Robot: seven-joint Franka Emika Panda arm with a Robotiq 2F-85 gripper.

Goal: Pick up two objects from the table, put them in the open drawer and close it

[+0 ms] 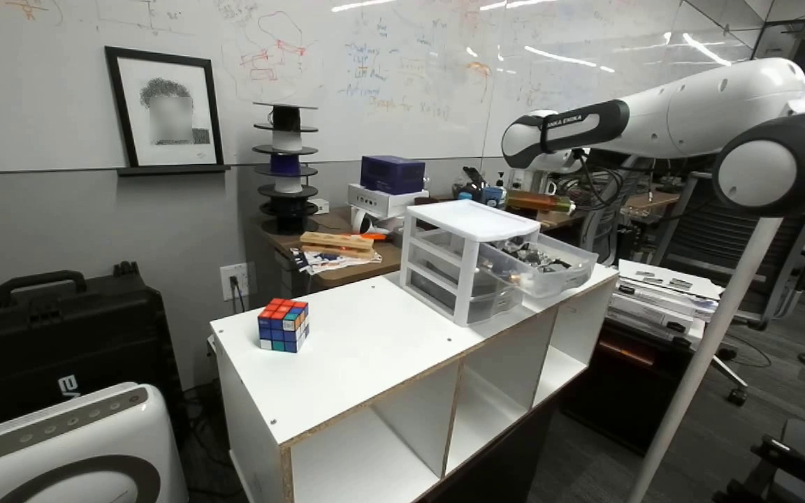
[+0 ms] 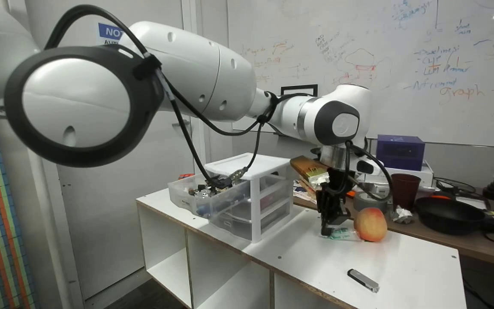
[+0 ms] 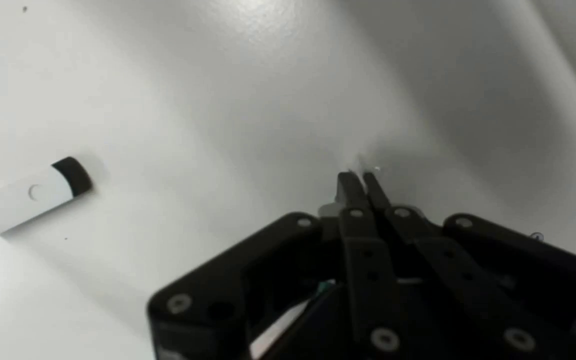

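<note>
My gripper (image 2: 327,229) is low over the white table (image 2: 307,262), beside the drawer unit. In the wrist view its fingertips (image 3: 360,176) are nearly together on a thin edge of a clear plastic packet (image 2: 343,234). The packet, with green print, lies on the table and touches or nearly touches a peach (image 2: 370,224). A grey USB stick (image 2: 363,280) lies apart; it also shows in the wrist view (image 3: 28,197). The top clear drawer (image 2: 185,201) is pulled open and holds small parts. In an exterior view a Rubik's cube (image 1: 282,325) stands on the table, and the gripper is not visible there.
The white-framed drawer unit (image 1: 469,279) stands between the open drawer's side and the gripper's side. A dark bench (image 2: 435,238) with a black pan (image 2: 448,214), a dark red cup (image 2: 405,192) and a purple box (image 2: 400,152) runs along the back. The arm passes over the unit.
</note>
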